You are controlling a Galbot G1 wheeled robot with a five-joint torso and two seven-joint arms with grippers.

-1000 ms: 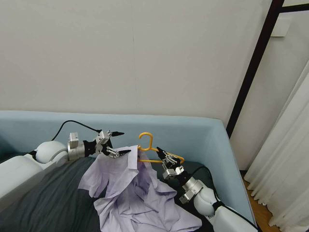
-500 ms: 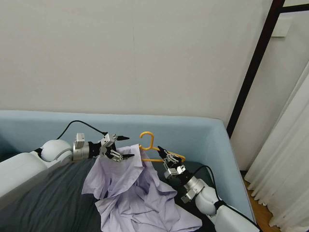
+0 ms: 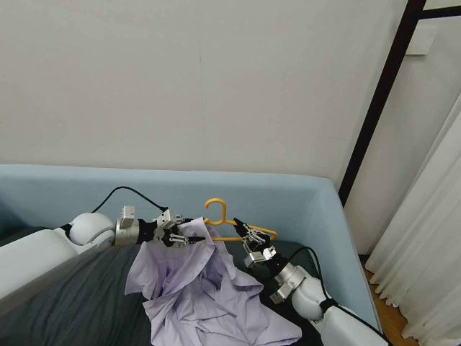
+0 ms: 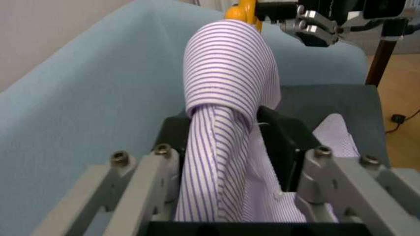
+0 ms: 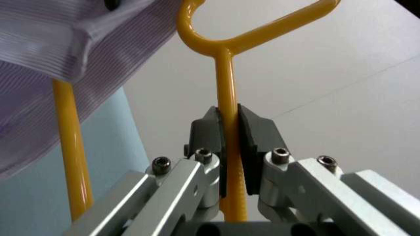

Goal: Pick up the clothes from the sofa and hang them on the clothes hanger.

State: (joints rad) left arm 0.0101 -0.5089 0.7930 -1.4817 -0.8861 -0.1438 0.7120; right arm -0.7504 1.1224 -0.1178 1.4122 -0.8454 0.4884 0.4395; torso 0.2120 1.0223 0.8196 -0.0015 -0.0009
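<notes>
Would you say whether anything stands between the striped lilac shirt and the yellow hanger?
Nothing visible does: the left gripper is closing on the striped lilac shirt on the yellow plastic hanger, clamped by the right gripper.

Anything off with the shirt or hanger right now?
Yes: the lilac striped shirt sits lopsided, bunched over one end of the yellow plastic hanger, with the rest crumpled on the dark sofa seat. The left gripper is closing on a shirt fold; the right gripper clamps the hanger.
</notes>
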